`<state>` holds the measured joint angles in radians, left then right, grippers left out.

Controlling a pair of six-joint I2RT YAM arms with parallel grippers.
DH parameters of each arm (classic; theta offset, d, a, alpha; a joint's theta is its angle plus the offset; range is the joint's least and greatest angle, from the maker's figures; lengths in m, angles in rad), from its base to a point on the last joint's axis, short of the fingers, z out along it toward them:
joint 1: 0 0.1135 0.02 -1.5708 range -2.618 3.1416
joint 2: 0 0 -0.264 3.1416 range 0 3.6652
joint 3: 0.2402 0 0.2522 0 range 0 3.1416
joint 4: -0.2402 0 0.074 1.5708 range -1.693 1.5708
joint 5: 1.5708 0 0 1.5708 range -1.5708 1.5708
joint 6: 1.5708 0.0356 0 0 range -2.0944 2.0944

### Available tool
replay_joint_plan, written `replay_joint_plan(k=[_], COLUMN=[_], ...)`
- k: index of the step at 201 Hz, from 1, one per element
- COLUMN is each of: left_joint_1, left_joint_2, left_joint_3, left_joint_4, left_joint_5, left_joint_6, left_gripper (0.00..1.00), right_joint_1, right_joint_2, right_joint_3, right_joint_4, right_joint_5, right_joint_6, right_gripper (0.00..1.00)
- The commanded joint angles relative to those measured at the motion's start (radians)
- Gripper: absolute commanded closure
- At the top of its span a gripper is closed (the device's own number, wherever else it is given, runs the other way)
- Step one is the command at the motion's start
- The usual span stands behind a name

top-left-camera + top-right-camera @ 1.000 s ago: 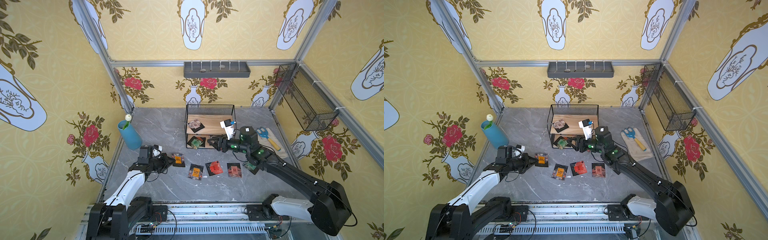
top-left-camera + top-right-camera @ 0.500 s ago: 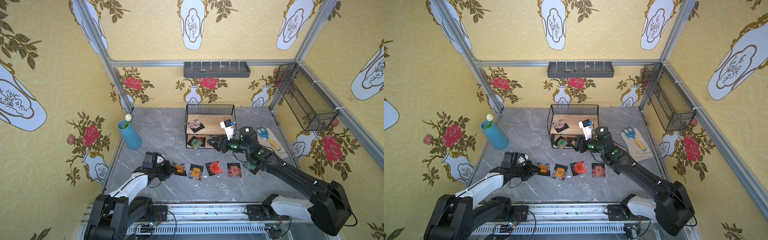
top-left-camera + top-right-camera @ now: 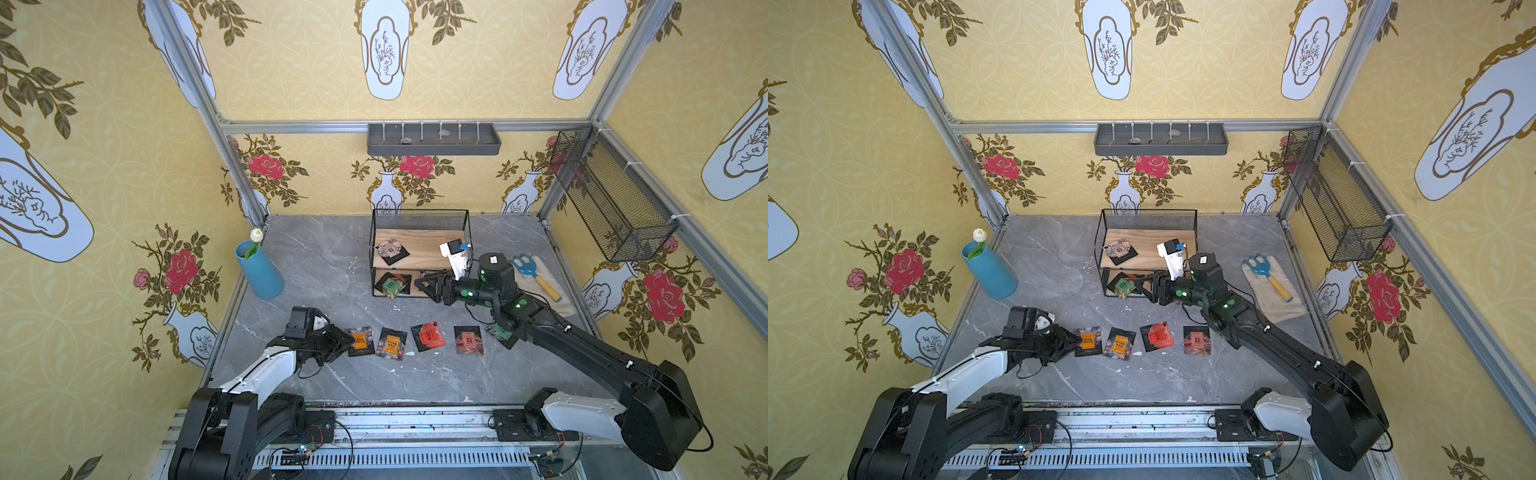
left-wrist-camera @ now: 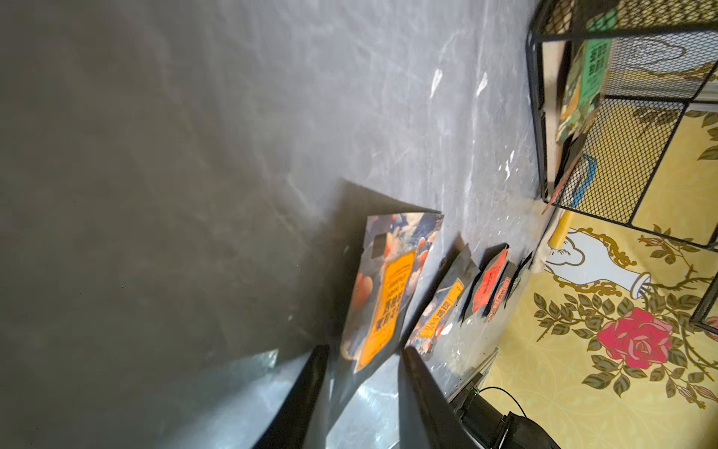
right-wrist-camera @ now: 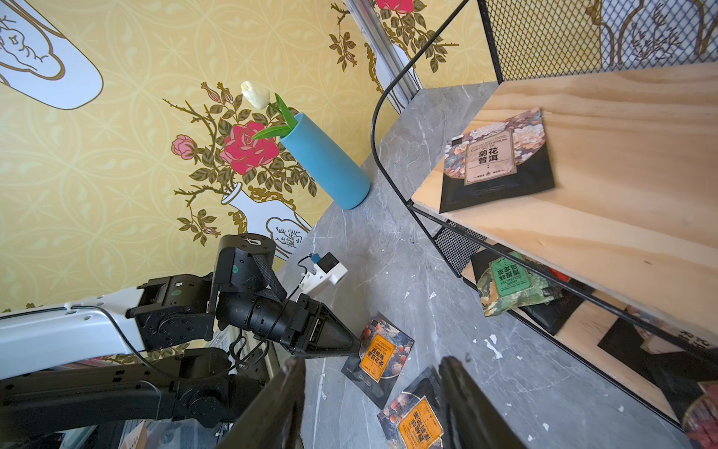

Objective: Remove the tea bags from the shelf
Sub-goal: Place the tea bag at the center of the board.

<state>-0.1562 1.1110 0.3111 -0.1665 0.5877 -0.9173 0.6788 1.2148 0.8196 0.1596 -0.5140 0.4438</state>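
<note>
Since a second earlier, brings the left gripper [image 3: 345,340] nearer and down to the counter [image 3: 324,257], leaving the orange tea bag [image 3: 360,340] flat at the left end of a row of sachets already off the shelf [image 3: 419,212]; keeps the right gripper [image 3: 417,284] almost where seen before. Shows the left fingers [image 4: 303,388] now parted either side of that sachet's near edge, gripping nothing. Shows the right fingers [image 5: 466,408] open and empty at the mouth of the lower tier, just beside a crumpled green tea bag [image 3: 390,286] lying over darker sachets; leaves a beige tea bag [image 3: 390,250] alone on the upper board [image 3: 424,245]. Risks, judged from this: dragging the freed sachet back, or shoving it onto its orange neighbour [image 3: 391,343], by withdrawing low with a finger touching foil; catching the wire frame [image 5: 372,128] or knocking the white wrist camera [image 3: 455,253] on the upper board while reaching deeper, and so sliding the light shelf; pinching two overlapping sachets at once, or pushing the green one further in instead of gripping it.
</note>
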Motion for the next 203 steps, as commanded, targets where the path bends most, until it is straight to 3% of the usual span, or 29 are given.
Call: replay_joint_plan(k=[1, 42, 98, 163, 203], left_joint_1=[0.0, 0.0, 0.0, 0.003, 0.016], left_joint_2=[-0.025, -0.109, -0.171, -0.111, -0.001], left_joint_3=[0.018, 0.056, 0.134, 0.229, 0.326], left_joint_4=[-0.062, -0.156, -0.211, -0.165, -0.085], left_joint_5=[-0.034, -0.08, -0.101, -0.08, -0.045], left_joint_6=[0.018, 0.029, 0.046, 0.06, 0.076], left_gripper=[0.56, 0.41, 0.35, 0.3, 0.28], right_joint_1=[0.0, -0.001, 0.0, 0.001, 0.001], right_joint_2=[0.005, 0.006, 0.0, -0.005, -0.009], right_joint_3=[0.008, 0.009, 0.002, 0.004, -0.002], right_joint_4=[0.04, 0.041, 0.041, 0.011, 0.005], right_joint_5=[0.0, -0.001, 0.0, 0.022, 0.022], right_joint_6=[-0.007, -0.009, -0.011, -0.047, -0.054], right_gripper=[0.41, 0.41, 0.41, 0.37, 0.36])
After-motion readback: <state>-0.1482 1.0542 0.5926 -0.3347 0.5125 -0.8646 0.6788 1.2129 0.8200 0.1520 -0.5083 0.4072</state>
